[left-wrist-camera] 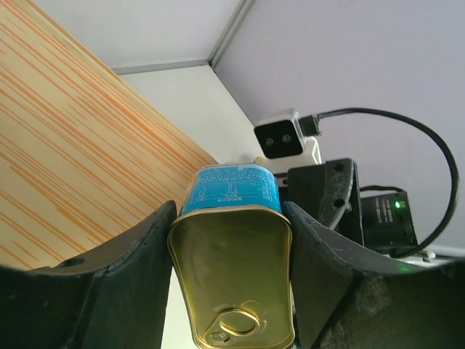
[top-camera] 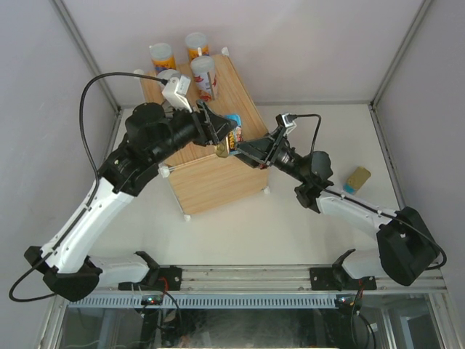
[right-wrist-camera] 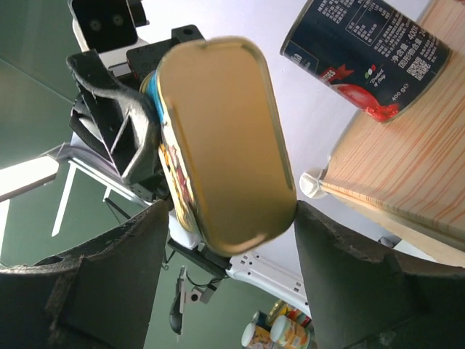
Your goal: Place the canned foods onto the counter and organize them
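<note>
Top external: one flat gold-blue tin, on edge above the counter, near its right front, long axis roughly upright. We log the left gripper clamped on its long sides, pull-tab lid facing that wrist camera. The right gripper brackets the plain base; whether it touches, we cannot tell.

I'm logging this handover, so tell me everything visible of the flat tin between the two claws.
The tin is a flat metal can with rounded corners: gold lid with a ring pull, plain gold base, blue printed label around its side. It looks unopened and undented. It is held in the air near the wooden box's edge, resting on nothing. The left claw grips its long sides, and the right claw brackets it from the opposite end.
</note>
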Motion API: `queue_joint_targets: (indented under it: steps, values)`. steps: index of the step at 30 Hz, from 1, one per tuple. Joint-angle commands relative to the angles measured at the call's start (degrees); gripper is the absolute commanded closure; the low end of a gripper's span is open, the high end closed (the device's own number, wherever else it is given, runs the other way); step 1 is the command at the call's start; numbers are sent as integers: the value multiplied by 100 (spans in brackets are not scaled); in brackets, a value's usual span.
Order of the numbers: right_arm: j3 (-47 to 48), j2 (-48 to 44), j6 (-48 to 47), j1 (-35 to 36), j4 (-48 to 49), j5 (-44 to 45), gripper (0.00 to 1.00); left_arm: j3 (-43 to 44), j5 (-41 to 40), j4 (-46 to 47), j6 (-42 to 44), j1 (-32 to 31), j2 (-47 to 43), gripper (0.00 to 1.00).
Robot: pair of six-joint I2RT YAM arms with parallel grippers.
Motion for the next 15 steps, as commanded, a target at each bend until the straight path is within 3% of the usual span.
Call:
queue_joint_targets:
  steps: [1, 10, 15]
  values:
    - [-32, -366, -10, -249, -238, -11, 31, 664, -652, 269, 230, -49, 148, 100]
    - [-114, -768, -242, -411, -930, -33, 31, 1387, -1108, -276, 465, -248, 704, 100]
    - [-129, -1296, -836, -403, -1812, 132, 31, 1841, -1413, -731, 680, -430, 1030, 100]
